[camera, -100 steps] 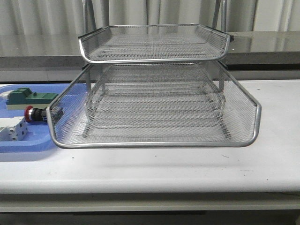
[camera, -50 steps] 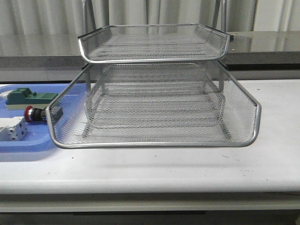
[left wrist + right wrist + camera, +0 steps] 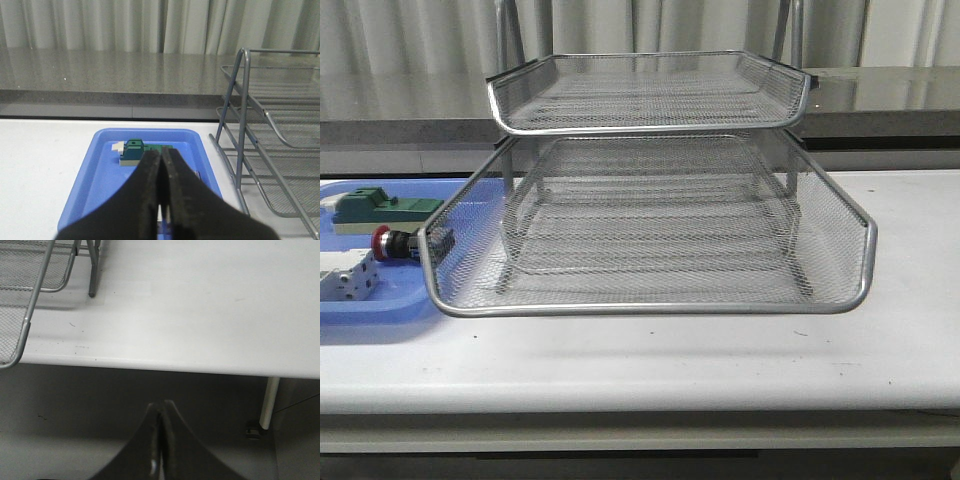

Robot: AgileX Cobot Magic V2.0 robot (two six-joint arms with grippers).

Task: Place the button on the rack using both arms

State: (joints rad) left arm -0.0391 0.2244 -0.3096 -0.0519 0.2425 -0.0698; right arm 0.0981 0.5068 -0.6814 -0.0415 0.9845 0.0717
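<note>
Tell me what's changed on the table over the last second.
Nothing visibly changed. The button still lies on the blue tray beside the rack, and both grippers, left and right, are shut and empty.

Silver mesh, blue tray, white bench

My rack [image 3: 650,240] is silver wire mesh with bright chrome rims, its fine grid pattern showing on every tier. The button [image 3: 382,242] beside it has a red head. It lies in a flat blue tray [image 3: 380,305] with a dark green block [image 3: 380,208] and a pale grey-white part [image 3: 348,280]. The bench [image 3: 720,350] is plain white. My left hand [image 3: 161,200] and right hand [image 3: 161,440] are both black.
</note>
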